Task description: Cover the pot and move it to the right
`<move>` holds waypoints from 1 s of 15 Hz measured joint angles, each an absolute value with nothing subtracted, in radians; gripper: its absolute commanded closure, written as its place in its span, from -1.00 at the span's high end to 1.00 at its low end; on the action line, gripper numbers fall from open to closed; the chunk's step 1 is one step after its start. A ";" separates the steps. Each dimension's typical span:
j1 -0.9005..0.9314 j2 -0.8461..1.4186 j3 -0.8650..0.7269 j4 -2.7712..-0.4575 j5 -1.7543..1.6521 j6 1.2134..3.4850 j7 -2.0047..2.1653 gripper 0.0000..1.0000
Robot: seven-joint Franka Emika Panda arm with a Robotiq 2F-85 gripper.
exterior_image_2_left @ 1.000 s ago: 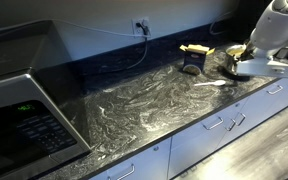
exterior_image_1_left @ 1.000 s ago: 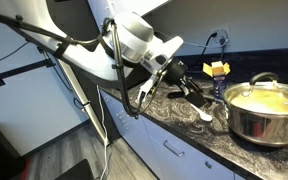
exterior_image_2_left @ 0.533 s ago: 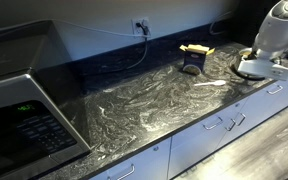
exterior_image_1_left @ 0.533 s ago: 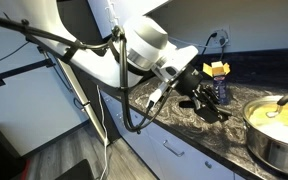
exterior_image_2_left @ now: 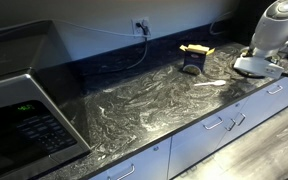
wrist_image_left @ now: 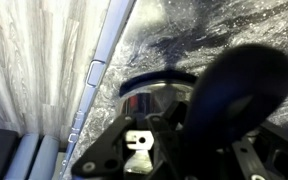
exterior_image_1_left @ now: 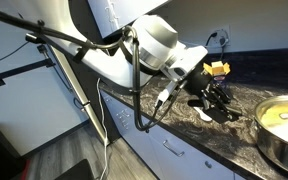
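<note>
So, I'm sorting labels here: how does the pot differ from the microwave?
The pot is round, shiny steel with a yellowish sheen; the microwave is boxy with a dark door and green display. The pot sits near the arm; the microwave is at the opposite end. Both stand on the dark marbled counter.

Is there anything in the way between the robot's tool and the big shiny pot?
Nothing I can see. In an exterior view, only bare speckled counter lies between the tool and the pot.
</note>
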State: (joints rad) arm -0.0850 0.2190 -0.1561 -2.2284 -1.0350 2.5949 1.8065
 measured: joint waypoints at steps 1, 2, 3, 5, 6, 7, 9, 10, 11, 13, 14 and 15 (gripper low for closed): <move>-0.085 0.230 -0.156 -2.214 -1.032 2.595 1.810 -0.95; -0.085 0.242 -0.156 -2.200 -1.027 2.595 1.810 -0.95; -0.085 0.254 -0.157 -2.185 -1.022 2.595 1.810 -0.95; -0.085 0.278 -0.157 -2.154 -1.012 2.595 1.810 -0.95; -0.085 0.289 -0.157 -2.138 -1.006 2.594 1.810 -0.95; -0.084 0.301 -0.157 -2.123 -0.998 2.590 1.810 -0.95; -0.082 0.322 -0.157 -2.093 -0.986 2.578 1.810 -0.81; -0.081 0.331 -0.157 -2.082 -0.979 2.571 1.809 -0.30; -0.080 0.338 -0.157 -2.071 -0.972 2.564 1.808 -0.27; -0.077 0.347 -0.157 -2.054 -0.962 2.549 1.807 -0.01; -0.075 0.347 -0.157 -2.045 -0.961 2.540 1.807 0.16; -0.074 0.346 -0.157 -2.036 -0.961 2.532 1.807 0.30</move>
